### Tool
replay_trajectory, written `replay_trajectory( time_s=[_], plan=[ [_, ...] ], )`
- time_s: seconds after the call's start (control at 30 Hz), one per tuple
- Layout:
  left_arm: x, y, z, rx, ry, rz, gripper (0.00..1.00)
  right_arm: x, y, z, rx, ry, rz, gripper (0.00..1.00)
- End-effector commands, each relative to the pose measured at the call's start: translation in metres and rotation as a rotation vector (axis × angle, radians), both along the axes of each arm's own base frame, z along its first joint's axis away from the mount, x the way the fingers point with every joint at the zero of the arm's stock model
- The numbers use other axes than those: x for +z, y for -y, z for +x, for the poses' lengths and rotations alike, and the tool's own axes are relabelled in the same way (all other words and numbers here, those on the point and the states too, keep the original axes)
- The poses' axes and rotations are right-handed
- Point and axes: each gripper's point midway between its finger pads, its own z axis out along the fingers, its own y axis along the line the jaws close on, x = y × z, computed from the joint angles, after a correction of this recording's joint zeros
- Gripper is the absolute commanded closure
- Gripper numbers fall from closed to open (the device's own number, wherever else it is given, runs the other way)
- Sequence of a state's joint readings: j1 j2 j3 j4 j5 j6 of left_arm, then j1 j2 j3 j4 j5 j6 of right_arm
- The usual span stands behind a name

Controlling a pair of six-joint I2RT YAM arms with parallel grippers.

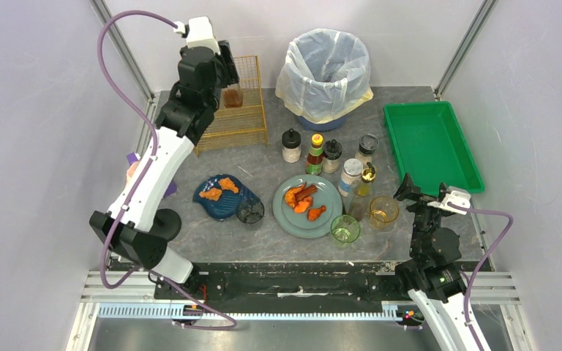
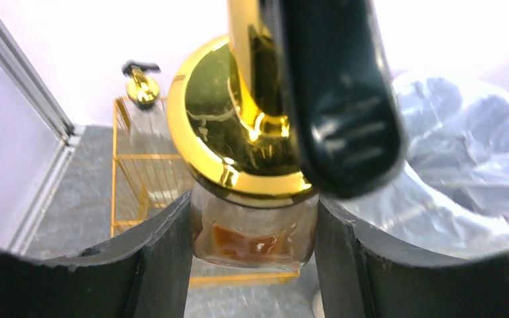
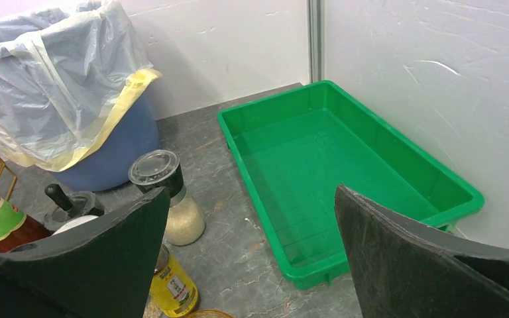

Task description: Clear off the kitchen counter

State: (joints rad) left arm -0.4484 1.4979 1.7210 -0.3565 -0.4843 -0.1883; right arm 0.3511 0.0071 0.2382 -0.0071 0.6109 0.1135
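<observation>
The dark grey veined kitchen counter (image 1: pixel 263 241) carries a blue plate (image 1: pixel 219 196) and a grey-green plate (image 1: pixel 307 206), both with orange food. It also holds three glasses and a cluster of spice jars and bottles (image 1: pixel 329 155). My left gripper (image 1: pixel 223 77) (image 2: pixel 255 232) hangs over the gold wire rack (image 1: pixel 234 121). It is shut on a square glass pump bottle (image 2: pixel 255 232) with brown liquid and a gold collar, both fingers pressing its sides. My right gripper (image 1: pixel 408 191) (image 3: pixel 252 199) stands open at the front right, holding nothing.
A lined trash bin (image 1: pixel 326 73) stands at the back centre. A green tray (image 1: pixel 428 146) (image 3: pixel 344 172) lies at the right. Another pump bottle (image 2: pixel 140 83) sits in the rack's far corner. Green (image 1: pixel 345 229), amber (image 1: pixel 383 212) and dark (image 1: pixel 249 210) glasses stand near the plates.
</observation>
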Motion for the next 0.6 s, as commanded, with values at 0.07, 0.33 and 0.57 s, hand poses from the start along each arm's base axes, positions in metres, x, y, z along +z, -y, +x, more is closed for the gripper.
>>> replay_trajectory(
  time_s=[0.07,0.33,0.57],
  plan=[
    [0.064,-0.026,0.037,0.048,0.172,0.013,0.98,0.042,0.013,-0.027,-0.024,0.201,0.056,0.02],
    [0.08,-0.051,0.079,0.12,0.245,0.015,0.98,0.039,0.011,-0.024,-0.018,0.199,0.041,0.02],
    [0.082,-0.06,0.111,0.152,0.283,0.029,0.98,0.038,0.012,-0.024,-0.025,0.196,0.034,0.02]
  ],
)
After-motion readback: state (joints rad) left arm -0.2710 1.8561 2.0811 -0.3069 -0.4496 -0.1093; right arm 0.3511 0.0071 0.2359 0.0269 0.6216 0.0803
